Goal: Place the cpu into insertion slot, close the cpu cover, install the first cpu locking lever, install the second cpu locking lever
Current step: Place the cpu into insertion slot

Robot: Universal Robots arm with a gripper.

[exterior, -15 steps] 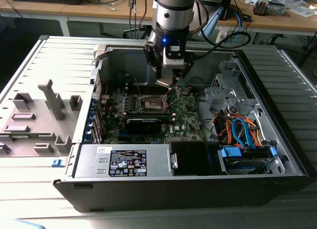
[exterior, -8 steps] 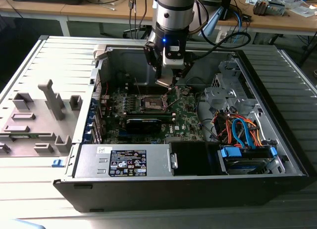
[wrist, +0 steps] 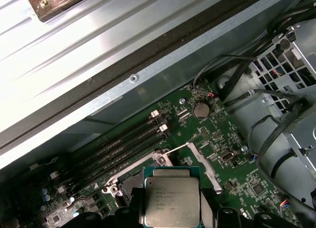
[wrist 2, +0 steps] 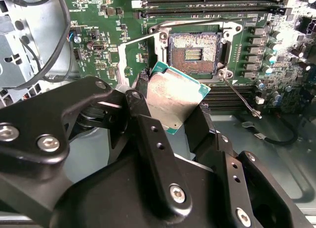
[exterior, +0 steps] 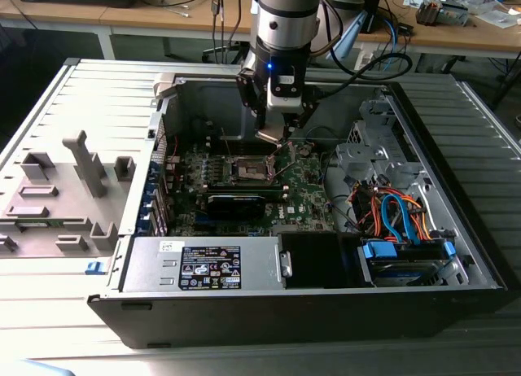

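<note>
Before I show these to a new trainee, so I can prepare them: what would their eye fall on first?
First, the silver-topped cpu pinched in the black gripper, hanging just short of the bare insertion slot on the green board in the second wrist view. In the exterior view, the arm reaches down into an open computer case crowded with coloured cables.

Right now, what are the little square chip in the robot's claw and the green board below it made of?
The small square chip has a dull silver-grey metal top, brushed-looking, on a thin green base visible at its edge. The green circuit board looks like glossy coated laminate, probably fibreglass, with shiny solder spots.
</note>
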